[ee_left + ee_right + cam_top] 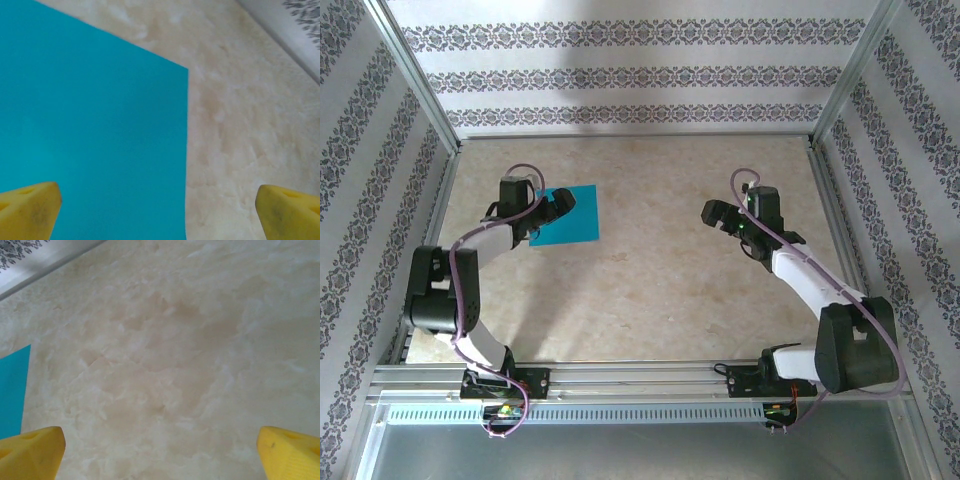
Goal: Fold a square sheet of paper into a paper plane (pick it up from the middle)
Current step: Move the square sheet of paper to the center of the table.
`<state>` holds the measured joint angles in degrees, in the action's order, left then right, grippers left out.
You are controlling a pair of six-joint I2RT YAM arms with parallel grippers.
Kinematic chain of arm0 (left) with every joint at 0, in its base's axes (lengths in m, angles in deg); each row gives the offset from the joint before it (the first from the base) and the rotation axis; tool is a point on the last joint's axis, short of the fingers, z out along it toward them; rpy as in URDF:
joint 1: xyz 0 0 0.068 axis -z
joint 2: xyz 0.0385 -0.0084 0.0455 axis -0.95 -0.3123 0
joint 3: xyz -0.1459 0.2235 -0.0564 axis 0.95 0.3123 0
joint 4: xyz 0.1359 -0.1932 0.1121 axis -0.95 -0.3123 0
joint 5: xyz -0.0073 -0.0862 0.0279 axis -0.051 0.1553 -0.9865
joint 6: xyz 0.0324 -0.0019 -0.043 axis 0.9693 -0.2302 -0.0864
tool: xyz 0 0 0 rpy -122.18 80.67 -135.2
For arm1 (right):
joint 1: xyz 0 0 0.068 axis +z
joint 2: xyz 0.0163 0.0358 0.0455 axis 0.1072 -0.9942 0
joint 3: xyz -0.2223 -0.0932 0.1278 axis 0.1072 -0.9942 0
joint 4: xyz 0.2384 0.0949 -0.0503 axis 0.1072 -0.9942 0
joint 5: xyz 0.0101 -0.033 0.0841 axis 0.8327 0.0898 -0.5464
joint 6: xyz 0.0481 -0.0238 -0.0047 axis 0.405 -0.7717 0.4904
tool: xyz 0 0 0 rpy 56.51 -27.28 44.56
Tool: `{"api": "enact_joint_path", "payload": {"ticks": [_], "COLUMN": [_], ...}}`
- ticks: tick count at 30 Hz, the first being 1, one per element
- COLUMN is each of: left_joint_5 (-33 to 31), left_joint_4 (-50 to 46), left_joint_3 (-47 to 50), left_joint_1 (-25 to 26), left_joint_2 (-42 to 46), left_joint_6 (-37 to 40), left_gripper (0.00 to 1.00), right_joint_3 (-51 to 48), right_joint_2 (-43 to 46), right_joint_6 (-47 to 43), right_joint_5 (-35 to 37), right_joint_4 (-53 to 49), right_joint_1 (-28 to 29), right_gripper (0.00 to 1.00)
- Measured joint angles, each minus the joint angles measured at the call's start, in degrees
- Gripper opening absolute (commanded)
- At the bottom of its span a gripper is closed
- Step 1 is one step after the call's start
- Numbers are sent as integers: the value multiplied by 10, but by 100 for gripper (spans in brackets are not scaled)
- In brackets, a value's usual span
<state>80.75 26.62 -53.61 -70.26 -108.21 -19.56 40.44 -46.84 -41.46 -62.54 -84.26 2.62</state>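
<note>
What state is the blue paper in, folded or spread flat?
Spread flat. The square sheet of paper lies on the table as one full square, edges straight, no crease visible.

left tool (158,210) spread wide, right tool (160,452) likewise

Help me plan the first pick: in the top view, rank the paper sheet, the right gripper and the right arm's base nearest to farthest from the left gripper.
From the left gripper:
1. square sheet of paper, partly beneath it, left of centre.
2. right gripper, off to its right, at similar depth.
3. right arm's base, near edge, far right.
</note>
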Motion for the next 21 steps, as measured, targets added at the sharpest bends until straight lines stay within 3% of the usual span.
{"api": "enact_joint_path", "payload": {"ticks": [8,14,21], "left_joint_5": [-2,-5,-24], "left_joint_4": [-80,-105,-90], "left_joint_3": [-83,-82,-21], "left_joint_1": [0,14,94], "left_joint_2": [-95,-105,-61], "left_joint_6": [-10,-21,-74], "left_gripper": [95,94,95], "right_joint_3": [13,23,27], "right_joint_2": [-26,-39,-44], "right_joint_6": [12,13,27], "right_joint_5": [-19,-26,-27], "right_joint_4": [-3,-16,-24], "right_joint_1": [0,0,0], "right_gripper": [98,98,97]}}
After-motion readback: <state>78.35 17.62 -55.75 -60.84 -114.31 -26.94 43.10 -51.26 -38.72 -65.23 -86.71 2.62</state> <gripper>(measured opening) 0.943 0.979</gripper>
